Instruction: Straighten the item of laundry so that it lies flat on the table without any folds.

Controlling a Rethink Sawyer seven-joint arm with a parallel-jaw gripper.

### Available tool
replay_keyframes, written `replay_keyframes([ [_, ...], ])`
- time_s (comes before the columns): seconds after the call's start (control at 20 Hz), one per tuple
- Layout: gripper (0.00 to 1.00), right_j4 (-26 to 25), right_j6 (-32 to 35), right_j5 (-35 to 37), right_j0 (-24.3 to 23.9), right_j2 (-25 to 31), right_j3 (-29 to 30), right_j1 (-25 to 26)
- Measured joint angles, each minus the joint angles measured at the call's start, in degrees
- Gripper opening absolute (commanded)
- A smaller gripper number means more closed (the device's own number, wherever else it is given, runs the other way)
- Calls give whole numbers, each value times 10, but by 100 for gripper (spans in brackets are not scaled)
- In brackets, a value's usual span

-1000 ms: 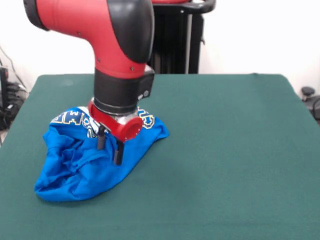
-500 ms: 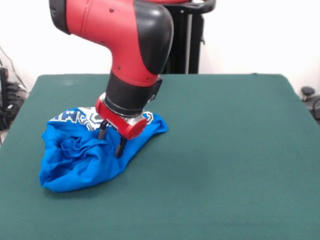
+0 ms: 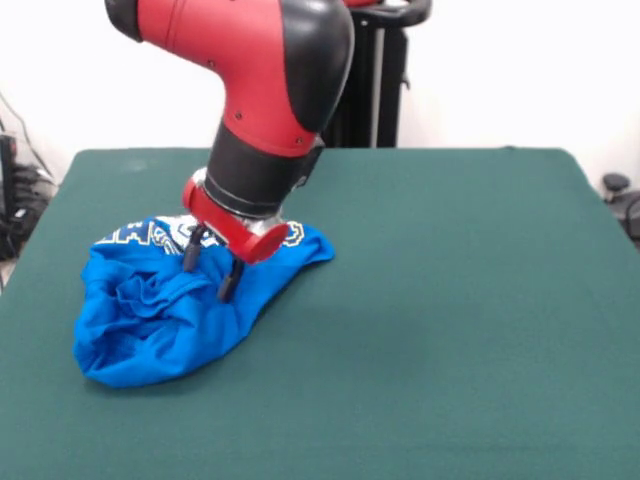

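The item of laundry point(image 3: 150, 325), a bright blue shirt, lies crumpled in a heap on the left part of the table point(image 3: 450, 300). Its white print point(image 3: 135, 233) shows along the far edge of the heap, and deep folds run through its middle. The red and black arm comes down at a tilt over the shirt's right half. My gripper point(image 3: 210, 270) is open, its two dark fingertips point(image 3: 228, 284) spread apart and hovering just above the wrinkled fabric. I see no cloth pinched between them.
The dark green top stretches wide to the right of and in front of the shirt. A black stand point(image 3: 360, 90) rises behind the far edge. Cables point(image 3: 15, 190) hang off the left side, and a dark object point(image 3: 615, 185) sits past the right corner.
The arm has tilted and the gripper has drifted slightly left and toward the far side over the shirt. The shirt's near lobe has drawn in a little, bunching tighter.
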Motion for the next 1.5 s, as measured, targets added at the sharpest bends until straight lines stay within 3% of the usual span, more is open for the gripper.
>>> replay_keyframes([
  [0.6, 100, 11, 0, -9, -44, 21, 14, -91],
  [1.5, 100, 13, 0, -43, -44, 27, 15, -94],
])
